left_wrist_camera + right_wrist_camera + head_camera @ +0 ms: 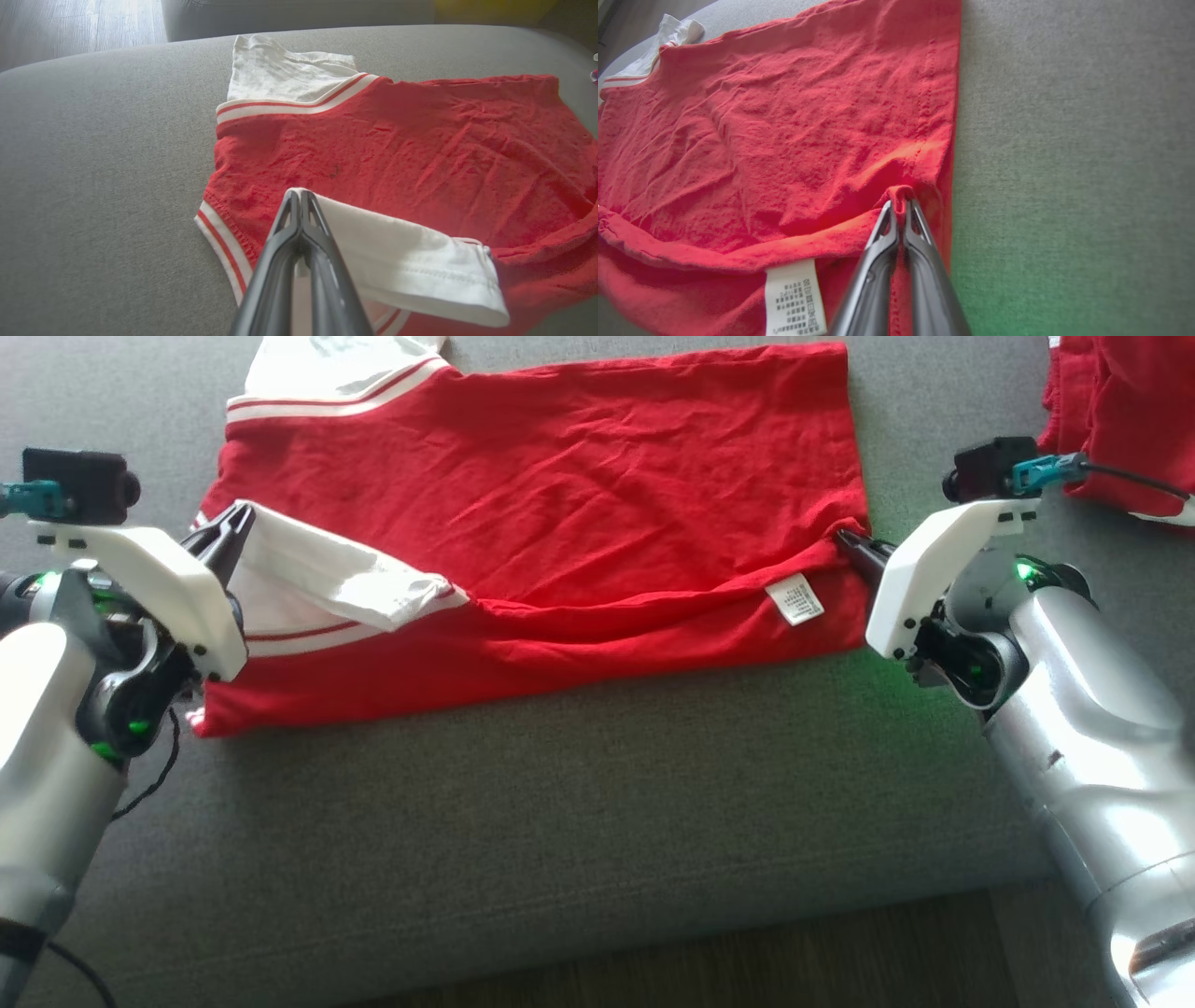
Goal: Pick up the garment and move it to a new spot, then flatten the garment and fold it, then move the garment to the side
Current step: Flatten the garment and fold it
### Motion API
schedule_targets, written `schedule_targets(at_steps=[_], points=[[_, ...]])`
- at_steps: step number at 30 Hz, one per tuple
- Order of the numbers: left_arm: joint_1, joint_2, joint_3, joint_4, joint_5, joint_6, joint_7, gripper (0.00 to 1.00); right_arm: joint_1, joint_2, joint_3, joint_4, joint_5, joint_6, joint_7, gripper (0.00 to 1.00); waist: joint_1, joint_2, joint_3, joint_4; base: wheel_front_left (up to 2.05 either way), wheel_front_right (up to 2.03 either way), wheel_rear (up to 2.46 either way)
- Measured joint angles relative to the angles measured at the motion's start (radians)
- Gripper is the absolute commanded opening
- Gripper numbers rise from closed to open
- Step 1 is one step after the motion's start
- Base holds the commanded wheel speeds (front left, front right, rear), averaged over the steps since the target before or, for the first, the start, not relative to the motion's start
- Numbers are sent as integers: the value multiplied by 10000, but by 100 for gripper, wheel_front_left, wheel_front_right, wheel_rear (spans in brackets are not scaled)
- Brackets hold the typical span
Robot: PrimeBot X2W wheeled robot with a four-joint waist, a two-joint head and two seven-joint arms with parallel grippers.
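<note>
Left hand clamped on white sleeve, right hand pinching hem, red garment wrinkled, near edge folded over

Cannot read print on care label: too small. Cropped at top edge: far white sleeve of garment. Cropped at right edge: second red cloth. Hidden behind white bracket: most of right tool. Unidentifiable: blurred yellow shape.

A red shirt with white striped sleeves lies spread and wrinkled, its near edge folded over, care label showing.
</note>
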Motion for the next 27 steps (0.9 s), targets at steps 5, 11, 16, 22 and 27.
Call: schedule_targets(at_steps=[5,11,16,22,27], points=[[-343,-272,-54,581,242,-17,-247,0,-219,48,109,107,31,0,-297,0,0,0,182,-81,0,0,0],[-709,-474,-69,1179,433,-29,-614,0,-337,50,263,230,161,0,-522,0,0,0,307,-118,0,0,0],[-868,-606,-94,1691,489,-29,-779,9,-445,67,337,389,370,0,-585,25,0,0,360,-122,0,0,0],[-1058,-861,-211,2255,796,169,-1260,100,-706,86,196,997,265,0,-1300,100,0,0,339,-77,0,0,0],[-1195,-999,-163,2489,1034,368,-2165,100,-749,182,173,1262,253,0,-1666,100,0,0,130,-44,0,0,0]])
